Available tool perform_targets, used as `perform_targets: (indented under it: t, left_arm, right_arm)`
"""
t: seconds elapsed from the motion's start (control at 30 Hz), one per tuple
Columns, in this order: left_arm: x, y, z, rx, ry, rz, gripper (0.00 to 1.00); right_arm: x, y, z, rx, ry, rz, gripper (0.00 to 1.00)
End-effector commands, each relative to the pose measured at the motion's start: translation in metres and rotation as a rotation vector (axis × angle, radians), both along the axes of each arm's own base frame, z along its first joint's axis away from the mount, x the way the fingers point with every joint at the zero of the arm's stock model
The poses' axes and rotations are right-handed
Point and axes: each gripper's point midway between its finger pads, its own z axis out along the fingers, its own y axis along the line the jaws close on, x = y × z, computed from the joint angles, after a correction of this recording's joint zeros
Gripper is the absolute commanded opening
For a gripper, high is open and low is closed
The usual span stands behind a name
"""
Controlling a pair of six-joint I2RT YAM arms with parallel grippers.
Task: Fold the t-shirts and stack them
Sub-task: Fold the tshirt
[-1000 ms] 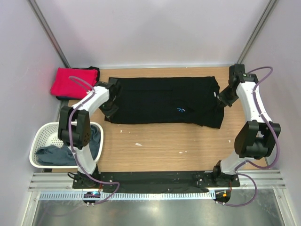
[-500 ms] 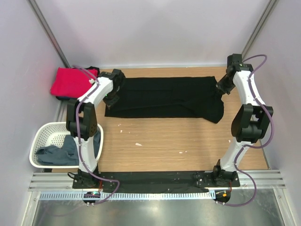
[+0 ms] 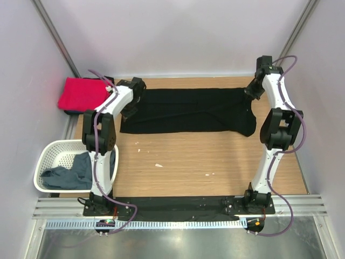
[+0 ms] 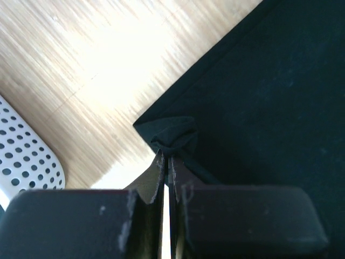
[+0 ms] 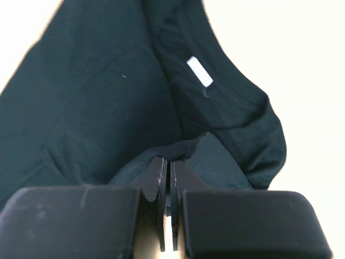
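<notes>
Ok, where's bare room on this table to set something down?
Free: the wooden tabletop between the large black cloth t-shirt and the arm bases, right of the white lattice plastic basket. Crowded: far edge, left gripper and right gripper clamping it.

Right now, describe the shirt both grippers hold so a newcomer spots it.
Look at the far side of the wooden table. The black t-shirt lies there in a wide band, left gripper and right gripper pinching its ends. Its neighbour, the red t-shirt, is a small pile.

Top view: left arm (image 3: 114, 102), right arm (image 3: 279, 100) extended to upper frame. Wrist views: left gripper (image 4: 166, 159), right gripper (image 5: 167, 161) jaws pressed together, each pinching black t-shirt (image 3: 188, 110).
</notes>
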Motion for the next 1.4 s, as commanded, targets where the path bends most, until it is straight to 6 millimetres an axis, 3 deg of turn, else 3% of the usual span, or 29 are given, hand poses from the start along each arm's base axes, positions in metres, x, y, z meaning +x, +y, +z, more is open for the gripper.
perform_targets:
  t: [0.0,0.33,0.73,1.0,1.37]
  left_arm:
    - [0.011,0.021,0.022,0.094,-0.057,0.042,0.00]
    - [0.037,0.029,0.028,0.128,-0.108,0.052,0.00]
    - [0.060,0.030,0.015,0.172,-0.111,0.006,0.00]
    - [0.071,0.030,0.018,0.187,-0.137,0.002,0.00]
    - [0.080,0.031,0.024,0.209,-0.162,-0.008,0.00]
  right_arm:
    - [0.025,0.001,0.026,-0.027,-0.103,0.037,0.01]
    - [0.042,0.009,0.016,-0.029,-0.108,0.089,0.01]
    - [0.064,0.021,-0.004,-0.051,-0.113,0.135,0.01]
    - [0.063,0.017,-0.021,-0.067,-0.077,0.137,0.01]
    - [0.075,0.014,-0.003,-0.085,-0.146,0.121,0.01]
